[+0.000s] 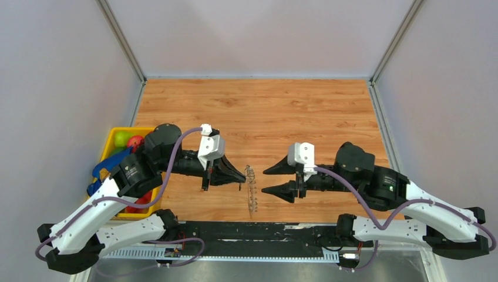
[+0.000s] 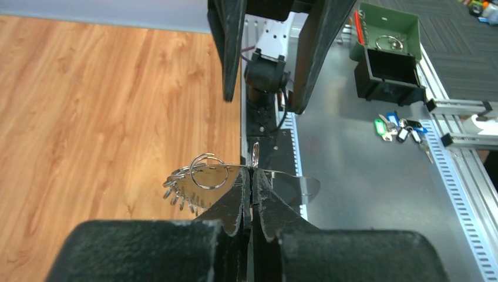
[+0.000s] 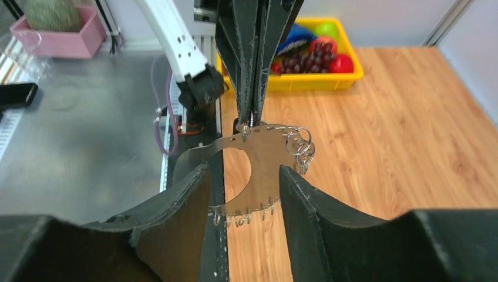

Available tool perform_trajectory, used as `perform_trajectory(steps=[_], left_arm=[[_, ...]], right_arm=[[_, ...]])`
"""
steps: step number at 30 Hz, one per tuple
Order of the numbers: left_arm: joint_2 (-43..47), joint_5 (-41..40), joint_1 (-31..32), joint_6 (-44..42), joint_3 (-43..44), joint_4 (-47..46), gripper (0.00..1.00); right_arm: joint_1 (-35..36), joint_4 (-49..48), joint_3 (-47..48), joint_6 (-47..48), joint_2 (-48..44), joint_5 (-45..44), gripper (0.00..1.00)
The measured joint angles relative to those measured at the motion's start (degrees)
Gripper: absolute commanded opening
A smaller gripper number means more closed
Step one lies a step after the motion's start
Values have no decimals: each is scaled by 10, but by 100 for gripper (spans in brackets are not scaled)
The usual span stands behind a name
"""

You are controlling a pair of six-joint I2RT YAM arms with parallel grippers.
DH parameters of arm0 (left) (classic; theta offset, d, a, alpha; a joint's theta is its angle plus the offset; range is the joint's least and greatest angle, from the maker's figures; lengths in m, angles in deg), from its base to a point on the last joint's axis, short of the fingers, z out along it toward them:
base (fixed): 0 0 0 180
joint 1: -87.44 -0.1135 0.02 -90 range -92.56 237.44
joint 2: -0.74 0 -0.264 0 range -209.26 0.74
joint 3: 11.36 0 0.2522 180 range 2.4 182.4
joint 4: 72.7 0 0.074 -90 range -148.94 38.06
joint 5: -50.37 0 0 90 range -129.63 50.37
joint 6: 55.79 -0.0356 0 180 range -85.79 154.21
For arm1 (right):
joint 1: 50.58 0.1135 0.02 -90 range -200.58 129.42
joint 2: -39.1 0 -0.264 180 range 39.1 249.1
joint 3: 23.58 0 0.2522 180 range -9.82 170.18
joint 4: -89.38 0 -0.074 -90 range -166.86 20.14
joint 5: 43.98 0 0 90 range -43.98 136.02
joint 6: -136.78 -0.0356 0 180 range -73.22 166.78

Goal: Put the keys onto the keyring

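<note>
The keyring (image 1: 251, 189) is a thin grey metal hoop held edge-up over the near middle of the wooden table. Small silvery hooks (image 3: 244, 218) fringe its rim, and a few loose wire rings (image 3: 300, 144) hang at one end. My left gripper (image 1: 242, 179) is shut on the keyring's edge; its jaws pinch the metal (image 2: 199, 182) in the left wrist view. My right gripper (image 1: 264, 181) faces it from the right, open and empty. Its fingertips stop just short of the hoop. From the right wrist, the hoop (image 3: 264, 170) shows between the two fingers (image 3: 305, 200).
A yellow bin (image 1: 111, 141) of toy fruit sits at the table's left edge beside the left arm. Off the table, the metal bench holds a green and black box (image 2: 387, 59), some coloured-tagged keys (image 2: 399, 129), and a pink box (image 3: 59, 35).
</note>
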Motion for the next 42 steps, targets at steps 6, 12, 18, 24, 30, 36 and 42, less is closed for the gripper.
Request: perform_trajectory(steps=[6,12,18,24,30,36,42], left_arm=[[-19,31,0,-21,3,52,0],[-23,39,0,-37,5,91,0],[-25,41,0,-49,10,107,0],[-28,41,0,-58,10,110,0],[-28,41,0,-62,10,110,0],[-26,41,0,-65,10,110,0],[-22,41,0,-66,10,110,0]], right_arm=[[0,30,2,14,38,19,48],[0,39,16,25,60,33,42],[0,39,23,24,91,52,40],[0,38,23,19,107,67,37],[0,33,24,12,109,74,32],[0,25,31,5,119,75,28],[0,20,38,2,129,76,7]])
